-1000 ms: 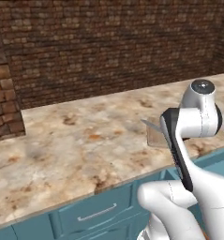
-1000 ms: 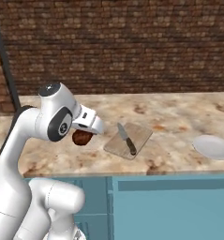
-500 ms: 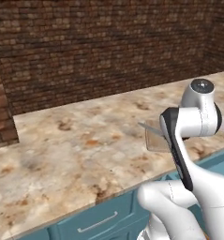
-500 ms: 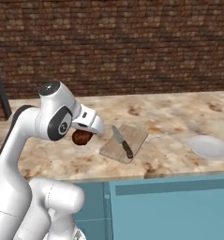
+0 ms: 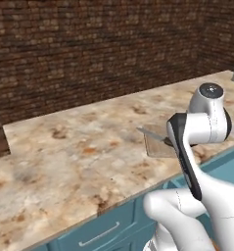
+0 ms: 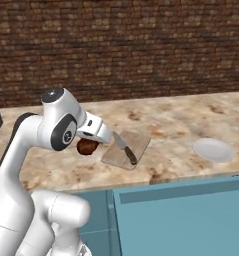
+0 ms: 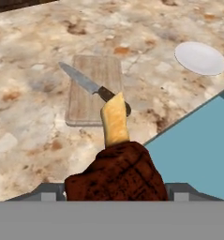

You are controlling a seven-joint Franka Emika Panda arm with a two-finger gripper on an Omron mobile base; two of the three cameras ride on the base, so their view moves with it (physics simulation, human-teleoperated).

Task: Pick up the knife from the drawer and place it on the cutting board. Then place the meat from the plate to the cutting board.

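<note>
Still clamped on the meat (image 6: 87, 146), the gripper (image 6: 91, 145) hovers raised just beside the cutting board (image 6: 136, 145).

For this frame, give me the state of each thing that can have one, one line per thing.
knife: lying across the cutting board, out of the drawer.
cutting board: flat on the counter, carrying the knife, no meat on it yet.
meat: held in the end effector, off the plate, beside the board.
plate: bare, on the counter.
drawer: pulled open.
end effector: closed on the meat.
</note>
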